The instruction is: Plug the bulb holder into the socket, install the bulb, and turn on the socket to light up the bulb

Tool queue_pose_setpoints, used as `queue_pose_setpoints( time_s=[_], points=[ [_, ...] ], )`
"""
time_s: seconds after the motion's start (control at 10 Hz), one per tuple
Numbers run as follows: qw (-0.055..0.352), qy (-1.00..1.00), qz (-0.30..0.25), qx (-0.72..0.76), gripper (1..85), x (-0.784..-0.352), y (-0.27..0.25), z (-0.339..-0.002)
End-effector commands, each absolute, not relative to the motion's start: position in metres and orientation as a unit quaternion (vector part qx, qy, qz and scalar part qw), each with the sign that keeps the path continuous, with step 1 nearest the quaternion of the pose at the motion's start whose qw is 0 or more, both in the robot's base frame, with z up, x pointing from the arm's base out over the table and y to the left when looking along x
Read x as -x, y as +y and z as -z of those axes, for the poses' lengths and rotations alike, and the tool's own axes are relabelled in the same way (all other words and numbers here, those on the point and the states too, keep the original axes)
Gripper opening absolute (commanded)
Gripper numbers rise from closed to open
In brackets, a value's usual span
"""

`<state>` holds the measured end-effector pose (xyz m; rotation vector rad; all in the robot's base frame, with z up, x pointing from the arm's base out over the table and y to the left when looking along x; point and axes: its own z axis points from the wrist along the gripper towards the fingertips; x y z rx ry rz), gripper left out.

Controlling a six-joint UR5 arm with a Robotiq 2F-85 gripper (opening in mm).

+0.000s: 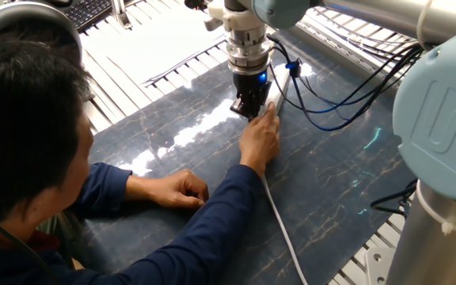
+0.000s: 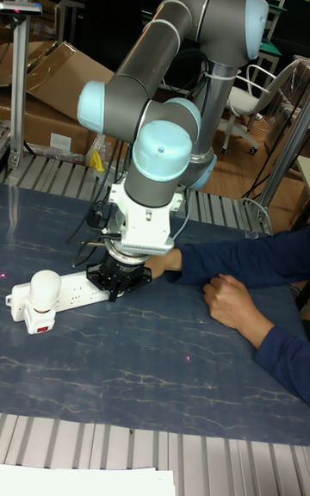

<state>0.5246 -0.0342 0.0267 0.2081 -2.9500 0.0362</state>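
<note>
Bulb (image 2: 45, 285) already stood unlit on the socket (image 2: 65, 291) near the table's (image 2: 164, 375) left edge, presumably in the hidden holder, leaving the switch, while the gripper (image 2: 114, 283), its jaws unreadable, hovered over the strip beside a person's hand (image 1: 261, 138).

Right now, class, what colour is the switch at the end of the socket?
Red, on the white socket beside the bulb; the tall fixed view shows it best.
</note>
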Motion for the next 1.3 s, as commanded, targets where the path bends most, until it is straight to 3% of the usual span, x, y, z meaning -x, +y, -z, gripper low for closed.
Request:
queue_pose_setpoints(
  time_s=[0.0,1.2],
  points=[
    [0.092,-0.994,-0.006,-0.062,1.0,-0.53,-0.023,-0.032],
    [0.091,-0.994,-0.012,-0.063,1.0,-0.505,-0.034,-0.028]
  ],
)
